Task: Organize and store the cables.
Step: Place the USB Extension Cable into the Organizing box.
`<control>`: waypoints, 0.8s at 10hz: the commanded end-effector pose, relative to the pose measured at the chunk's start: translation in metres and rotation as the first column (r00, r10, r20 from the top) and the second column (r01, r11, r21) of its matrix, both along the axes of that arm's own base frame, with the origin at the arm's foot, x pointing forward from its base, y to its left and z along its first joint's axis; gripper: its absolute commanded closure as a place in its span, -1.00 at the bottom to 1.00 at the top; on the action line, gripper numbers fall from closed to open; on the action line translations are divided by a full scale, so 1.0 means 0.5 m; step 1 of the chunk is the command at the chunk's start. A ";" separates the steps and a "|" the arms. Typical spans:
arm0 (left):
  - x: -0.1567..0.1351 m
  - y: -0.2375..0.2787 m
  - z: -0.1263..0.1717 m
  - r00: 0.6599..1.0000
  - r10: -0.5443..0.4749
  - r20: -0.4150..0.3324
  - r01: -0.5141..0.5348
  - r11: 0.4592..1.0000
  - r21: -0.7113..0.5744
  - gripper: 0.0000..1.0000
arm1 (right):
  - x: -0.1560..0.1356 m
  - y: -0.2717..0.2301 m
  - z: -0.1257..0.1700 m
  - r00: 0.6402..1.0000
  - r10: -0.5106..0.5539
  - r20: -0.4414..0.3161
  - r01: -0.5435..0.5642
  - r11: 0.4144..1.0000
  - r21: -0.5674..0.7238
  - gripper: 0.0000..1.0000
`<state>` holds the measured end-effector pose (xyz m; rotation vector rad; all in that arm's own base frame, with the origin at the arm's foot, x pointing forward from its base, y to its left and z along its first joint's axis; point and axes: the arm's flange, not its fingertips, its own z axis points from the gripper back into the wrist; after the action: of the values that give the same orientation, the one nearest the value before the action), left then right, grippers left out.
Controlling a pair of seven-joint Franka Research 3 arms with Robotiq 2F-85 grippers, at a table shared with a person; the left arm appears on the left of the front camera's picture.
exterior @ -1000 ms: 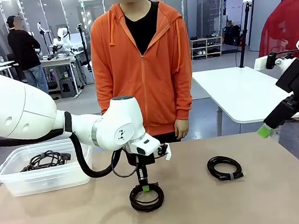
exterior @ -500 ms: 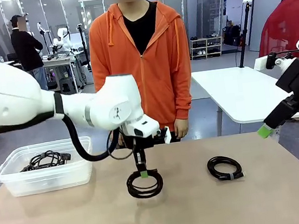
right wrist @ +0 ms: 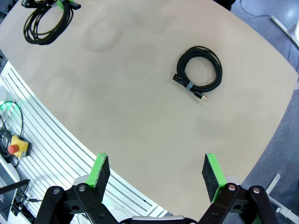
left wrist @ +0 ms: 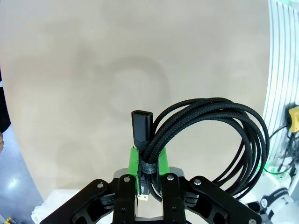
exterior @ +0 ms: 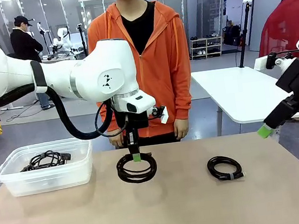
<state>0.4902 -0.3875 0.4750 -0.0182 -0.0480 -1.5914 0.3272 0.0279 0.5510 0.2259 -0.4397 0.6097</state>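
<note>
The left hand (exterior: 136, 157) pinches a coiled cable (exterior: 137, 171) by its band (left wrist: 148, 167), clear of the surface (exterior: 178, 212) near the middle. Light and floppy, it looks safest held there; the right hand (right wrist: 155, 171) hangs open.

Cables (exterior: 137, 168) are black, hoodie (exterior: 157, 62) orange, table (exterior: 205, 209) beige
</note>
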 end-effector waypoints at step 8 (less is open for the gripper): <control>0.016 0.036 0.028 0.997 0.043 -0.058 -0.045 0.998 -0.038 0.64 | 0.002 0.003 0.003 1.000 0.000 -0.006 -0.001 1.000 -0.009 -1.00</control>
<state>0.4933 -0.3849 0.4731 -0.0376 -0.0428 -1.5637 0.3272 0.0279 0.5509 0.2259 -0.4397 0.6097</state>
